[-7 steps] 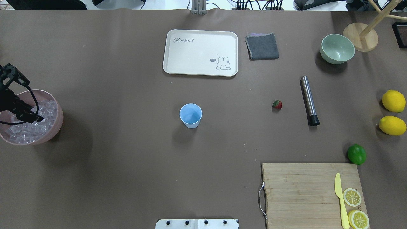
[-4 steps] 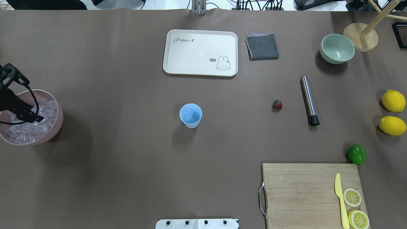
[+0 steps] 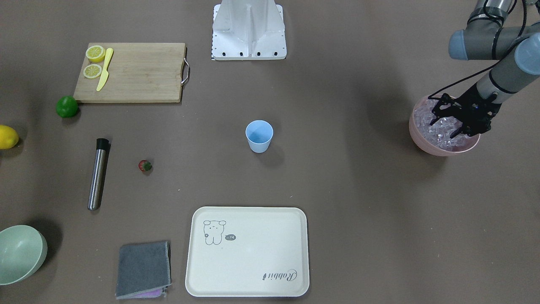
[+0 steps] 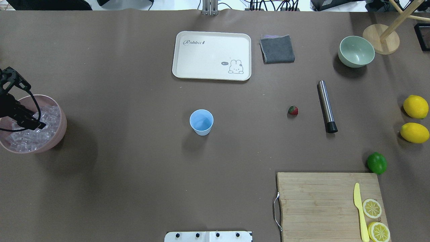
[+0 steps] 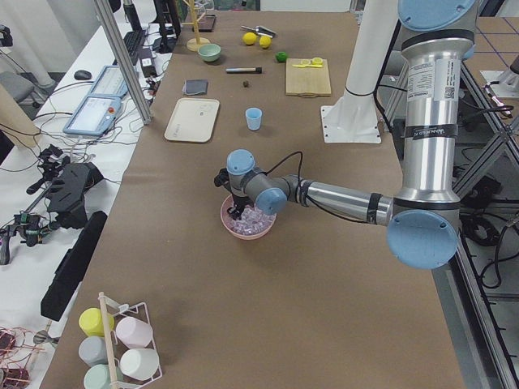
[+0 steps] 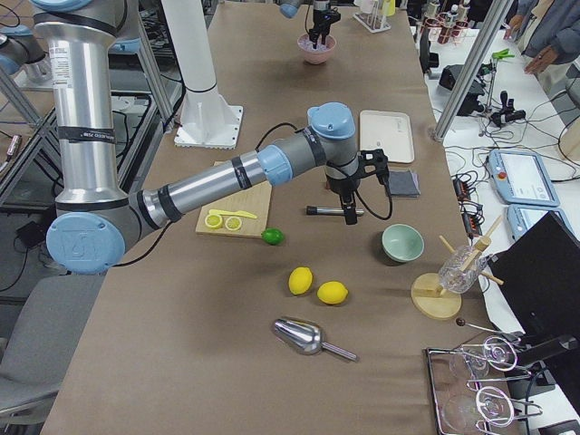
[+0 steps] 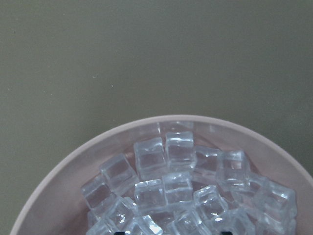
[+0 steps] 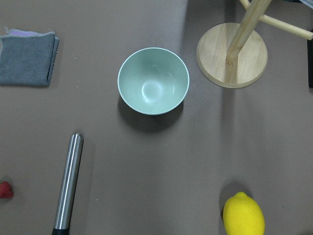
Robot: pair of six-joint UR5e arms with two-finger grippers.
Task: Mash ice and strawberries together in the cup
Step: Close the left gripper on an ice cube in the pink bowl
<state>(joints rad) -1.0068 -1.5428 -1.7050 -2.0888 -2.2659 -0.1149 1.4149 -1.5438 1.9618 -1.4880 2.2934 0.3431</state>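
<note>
The light-blue cup [image 4: 201, 121] stands upright at the table's middle. A small red strawberry [image 4: 293, 110] lies on the table to its right, beside a steel muddler [image 4: 327, 106]. The ice [image 7: 178, 181] fills a pink bowl [image 4: 62, 129] at the far left edge. My left gripper [image 3: 447, 126] is down in that bowl, open, its fingertips among the cubes. My right gripper [image 6: 350, 216] shows only in the exterior right view, hanging above the muddler. It is open.
A cream tray [image 4: 211, 55], a grey cloth [image 4: 276, 49] and a pale-green bowl [image 4: 356, 51] sit along the far side. At the right are two lemons [image 4: 415, 106], a lime [image 4: 376, 162] and a cutting board [image 4: 319, 201] with a knife and lemon slices.
The left gripper has stayed still over the ice in the pink bowl. Nothing has moved.
</note>
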